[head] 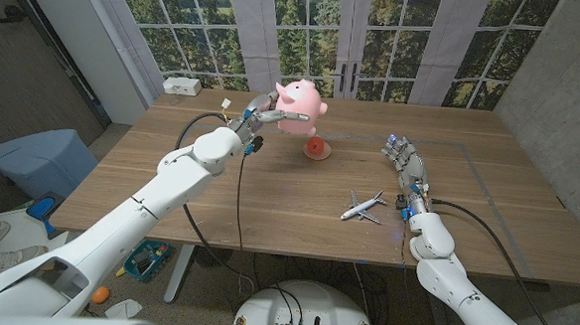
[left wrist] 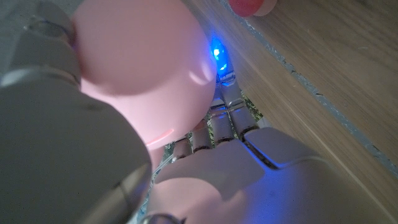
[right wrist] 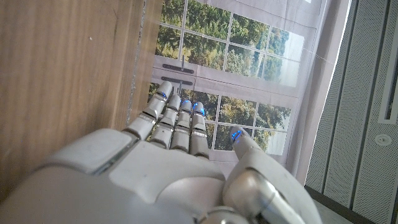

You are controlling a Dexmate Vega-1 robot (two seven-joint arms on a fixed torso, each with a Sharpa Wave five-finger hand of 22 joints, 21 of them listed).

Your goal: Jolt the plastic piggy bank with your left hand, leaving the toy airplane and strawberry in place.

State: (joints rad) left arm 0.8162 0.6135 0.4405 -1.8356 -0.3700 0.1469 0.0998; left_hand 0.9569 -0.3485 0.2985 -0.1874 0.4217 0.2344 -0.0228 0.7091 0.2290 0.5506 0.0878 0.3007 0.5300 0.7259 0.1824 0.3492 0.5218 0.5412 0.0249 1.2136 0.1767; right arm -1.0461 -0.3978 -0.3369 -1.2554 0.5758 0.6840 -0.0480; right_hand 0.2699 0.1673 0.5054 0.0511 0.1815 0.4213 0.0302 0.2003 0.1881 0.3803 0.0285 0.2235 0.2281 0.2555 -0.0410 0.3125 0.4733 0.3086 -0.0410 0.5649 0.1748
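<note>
The pink plastic piggy bank [head: 303, 102] is held in the air near the table's far edge. My left hand [head: 261, 115] is at its left side, with one finger laid across its front and the others behind it, so the hand grips it. In the left wrist view the pink body [left wrist: 143, 56] presses against my fingers [left wrist: 227, 118], with a grey blurred part of the hand over its other side. The red strawberry [head: 317, 148] [left wrist: 249, 5] lies just right of and nearer than the piggy bank. The white toy airplane [head: 364, 206] lies at mid-right. My right hand [head: 406, 167] [right wrist: 186, 168] stays beside the airplane, fingers straight, holding nothing.
The wooden table [head: 202, 213] [right wrist: 62, 74] ends just behind the piggy bank, with windows beyond. A white box [head: 183, 85] sits at the far left corner. A blue bin [head: 42, 159] stands on the floor to the left. Cables hang from both forearms.
</note>
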